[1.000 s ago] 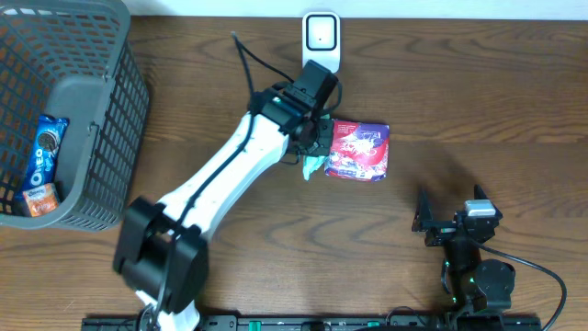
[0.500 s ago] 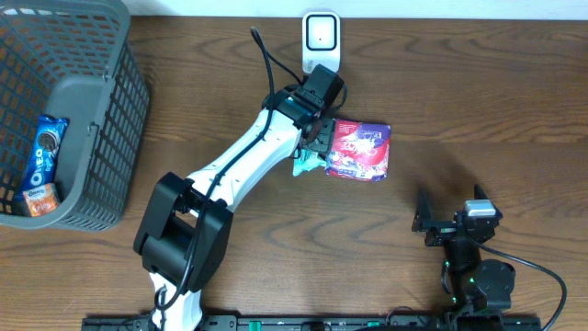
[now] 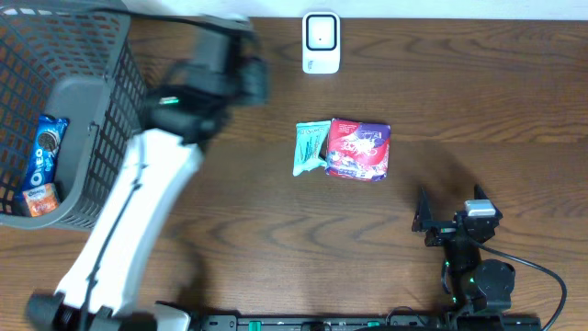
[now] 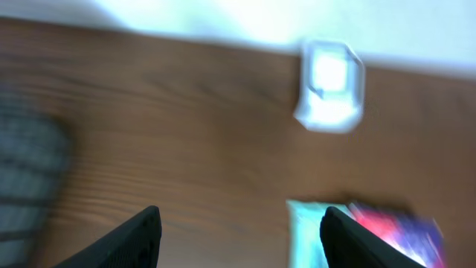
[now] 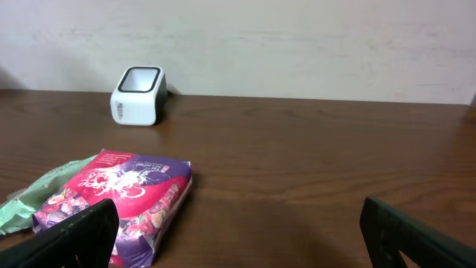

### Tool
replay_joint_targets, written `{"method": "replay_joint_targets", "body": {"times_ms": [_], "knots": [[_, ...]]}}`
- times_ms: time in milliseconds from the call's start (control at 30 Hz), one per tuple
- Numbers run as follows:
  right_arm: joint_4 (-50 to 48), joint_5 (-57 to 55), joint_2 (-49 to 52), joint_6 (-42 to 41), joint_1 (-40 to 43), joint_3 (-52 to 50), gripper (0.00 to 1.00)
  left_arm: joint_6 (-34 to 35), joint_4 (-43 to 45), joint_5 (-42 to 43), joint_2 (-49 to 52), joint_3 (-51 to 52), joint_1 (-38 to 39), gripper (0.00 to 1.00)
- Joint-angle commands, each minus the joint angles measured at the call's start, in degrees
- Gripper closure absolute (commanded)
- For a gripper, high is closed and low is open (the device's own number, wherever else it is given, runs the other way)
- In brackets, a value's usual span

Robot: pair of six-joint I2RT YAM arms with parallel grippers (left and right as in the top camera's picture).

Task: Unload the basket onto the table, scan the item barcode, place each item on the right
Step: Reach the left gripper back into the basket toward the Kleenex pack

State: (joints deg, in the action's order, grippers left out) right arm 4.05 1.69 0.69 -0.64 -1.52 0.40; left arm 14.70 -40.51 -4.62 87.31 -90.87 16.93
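A small green packet (image 3: 310,147) lies flat on the table, touching a red and purple snack bag (image 3: 360,150) on its right. The white barcode scanner (image 3: 321,41) stands at the table's far edge, behind them. My left gripper (image 3: 250,81) is blurred, up and to the left of the packets, near the basket. In the left wrist view the left gripper (image 4: 242,223) is open and holds nothing; the scanner (image 4: 331,85), green packet (image 4: 306,234) and red bag (image 4: 401,227) show blurred ahead. My right gripper (image 3: 432,221) rests open at the front right; its view shows the red bag (image 5: 119,197) and scanner (image 5: 137,95).
A grey mesh basket (image 3: 101,101) stands at the far left, with an Oreo pack (image 3: 46,147) and an orange pack (image 3: 39,199) inside. The left arm (image 3: 129,221) runs diagonally from the front edge toward the basket.
My left gripper has opened and let go of the green packet beside the red bag. Its arm has then swung fast to the left, toward the basket. The right arm has not moved.
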Motion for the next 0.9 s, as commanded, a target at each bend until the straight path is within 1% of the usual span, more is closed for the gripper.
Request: {"method": "replay_joint_targets", "body": {"times_ms": [0,100,200,300,400,567,700,767,867], "knots": [[0.22,-0.09,-0.31,-0.57,-0.02,-0.09,0.01,-0.42,-0.09,-2.54,-5.05,-1.16,-10.12,0.31],[0.22,-0.09,-0.31,-0.57,-0.02,-0.09,0.01,-0.24,0.42,-2.54,-7.96,-1.16,-20.04,0.31],[0.22,-0.11,-0.31,-0.59,-0.02,-0.09,0.01,-0.07,0.52,-2.54,-8.59,-1.14,-29.66,0.31],[0.22,-0.09,-0.31,-0.57,-0.02,-0.09,0.01,-0.07,-0.28,-2.54,-7.30,-0.98,-38.12,0.31],[0.22,-0.09,-0.31,-0.59,-0.02,-0.09,0.01,-0.02,-1.92,-2.54,-4.74,-0.85,-44.24,0.31],[0.22,-0.11,-0.31,-0.57,-0.02,-0.09,0.01,0.09,-4.87,-2.84,0.13,-0.85,-48.28,0.31],[0.22,-0.09,-0.31,-0.57,-0.02,-0.09,0.01,4.96,-8.90,-12.35,4.83,-0.85,-49.00,0.31],[0.22,-0.09,-0.31,-0.59,-0.02,-0.09,0.01,5.07,-10.34,-14.19,7.15,-0.85,-49.00,0.31],[0.22,-0.09,-0.31,-0.57,-0.02,-0.09,0.01,5.09,-12.28,-14.16,10.23,-0.85,-49.00,0.31]]}}
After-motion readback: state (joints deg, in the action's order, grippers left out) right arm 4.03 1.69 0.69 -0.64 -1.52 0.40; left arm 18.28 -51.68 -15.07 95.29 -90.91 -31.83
